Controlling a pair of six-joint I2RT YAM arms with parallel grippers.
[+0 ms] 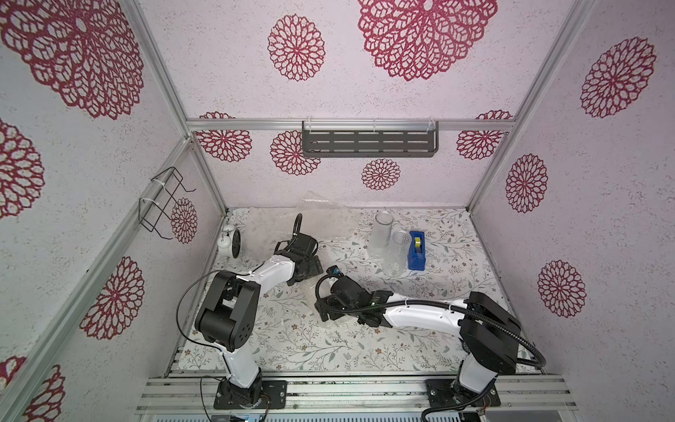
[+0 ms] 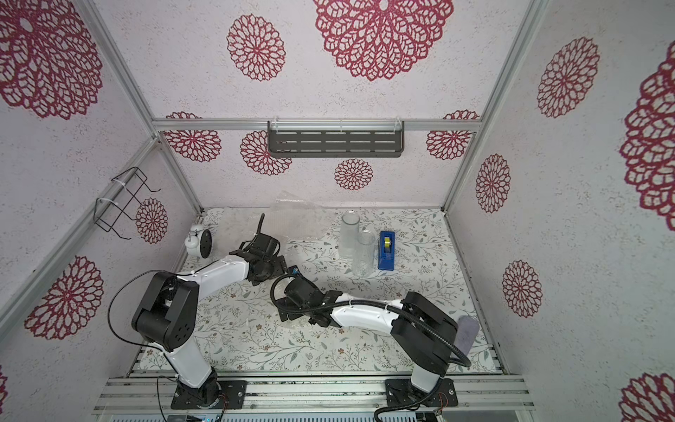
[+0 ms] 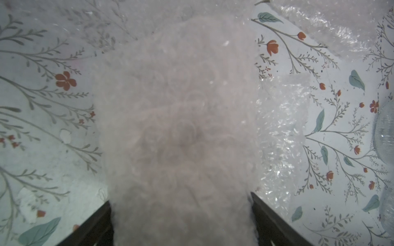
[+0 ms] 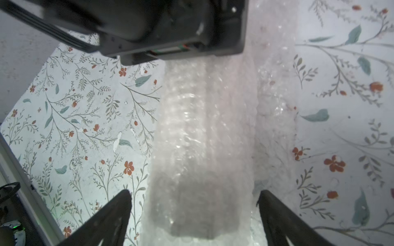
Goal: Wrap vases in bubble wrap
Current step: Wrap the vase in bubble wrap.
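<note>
One desk (image 1: pixel 292 339) carries it all: a roll of bubble wrap (image 4: pixel 198 138) (a vase inside, I judge) lies mid-desk, and a frosted vase (image 1: pixel 380 234) and a clear vase (image 1: pixel 396 259) stand bare near the back. The right claw (image 4: pixel 194 192) straddles the roll wide; the left claw (image 3: pixel 181 198) hugs its sides, pinching or not I cannot tell, so pin the loose flap flat while rolling. No writing is readable.

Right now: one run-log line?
bubble-wrapped vase lying flat | right gripper open, straddling it | left gripper wide, against it, grip unclear | frosted cylinder, ribbed glass unwrapped
</note>
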